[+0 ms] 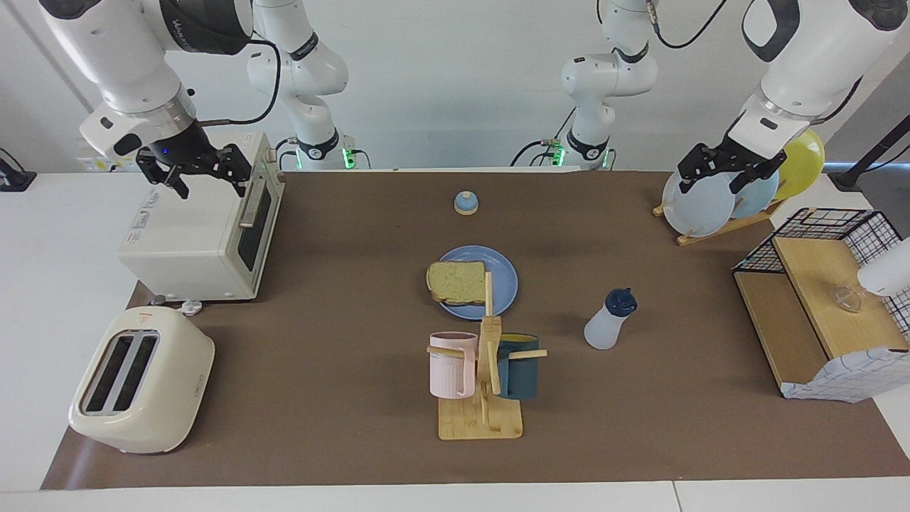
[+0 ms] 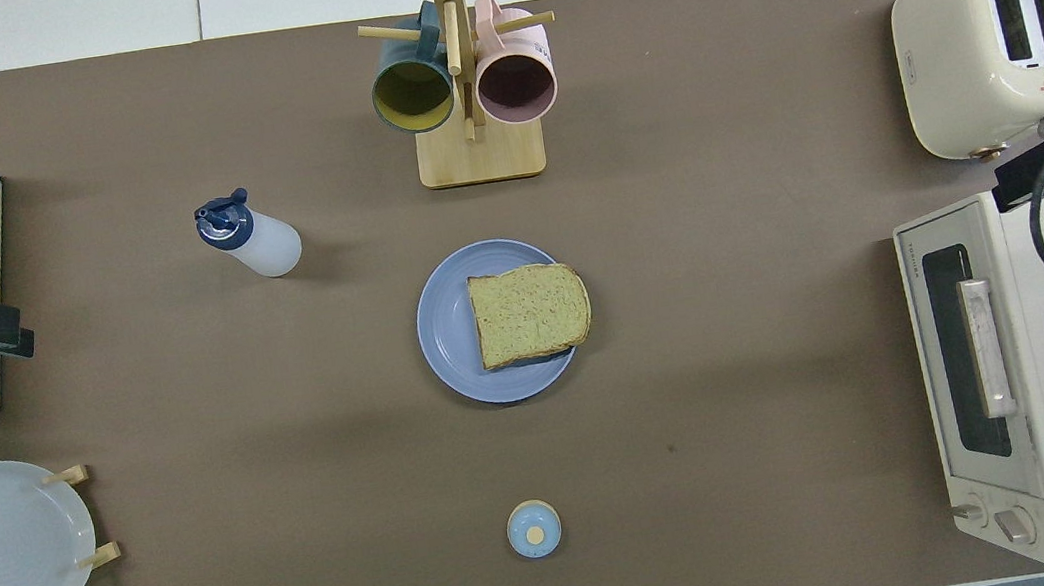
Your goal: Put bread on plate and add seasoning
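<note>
The bread (image 1: 457, 281) (image 2: 530, 313) lies flat on the blue plate (image 1: 505, 283) (image 2: 444, 328) at the middle of the table, overhanging the rim toward the right arm's end. The seasoning (image 1: 608, 321) (image 2: 256, 240), a whitish bottle with a navy cap, stands upright beside the plate toward the left arm's end, slightly farther from the robots. My left gripper (image 1: 712, 183) hangs open and empty in the air near the wire shelf. My right gripper (image 1: 195, 174) hangs open and empty above the toaster oven.
A mug tree (image 1: 483, 370) with a pink and a teal mug stands just farther than the plate. A small bell (image 1: 466, 203) sits nearer the robots. Toaster oven (image 1: 199, 227) and toaster (image 1: 142, 380) fill the right arm's end; plate rack (image 1: 700, 203) and wire shelf (image 1: 825, 306) the left arm's.
</note>
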Available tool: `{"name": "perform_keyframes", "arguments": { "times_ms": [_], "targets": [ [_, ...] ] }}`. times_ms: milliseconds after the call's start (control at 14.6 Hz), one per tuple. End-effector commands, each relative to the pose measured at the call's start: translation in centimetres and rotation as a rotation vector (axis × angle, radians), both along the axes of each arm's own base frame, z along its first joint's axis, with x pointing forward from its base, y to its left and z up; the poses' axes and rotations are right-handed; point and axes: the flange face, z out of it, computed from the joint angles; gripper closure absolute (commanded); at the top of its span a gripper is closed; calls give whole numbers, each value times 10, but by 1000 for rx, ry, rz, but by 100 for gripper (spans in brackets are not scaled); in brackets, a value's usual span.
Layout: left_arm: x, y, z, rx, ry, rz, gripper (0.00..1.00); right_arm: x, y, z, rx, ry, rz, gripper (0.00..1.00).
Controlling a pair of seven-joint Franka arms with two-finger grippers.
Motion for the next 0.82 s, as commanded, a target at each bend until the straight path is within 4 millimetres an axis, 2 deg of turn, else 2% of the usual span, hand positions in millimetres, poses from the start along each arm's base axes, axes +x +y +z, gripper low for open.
{"name": "perform_keyframes", "arguments": {
  "times_ms": [0,481,756],
  "targets": [
    [-1,-6,9,7,25,84,0,-1,-5,3,-16,-13,22,0],
    [7,12,13,-1,-30,125,0,0,-4,3,-16,-19,24,0],
    [8,12,14,-2,-44,124,0,0,-4,3,-16,-19,24,0]
  ]
}}
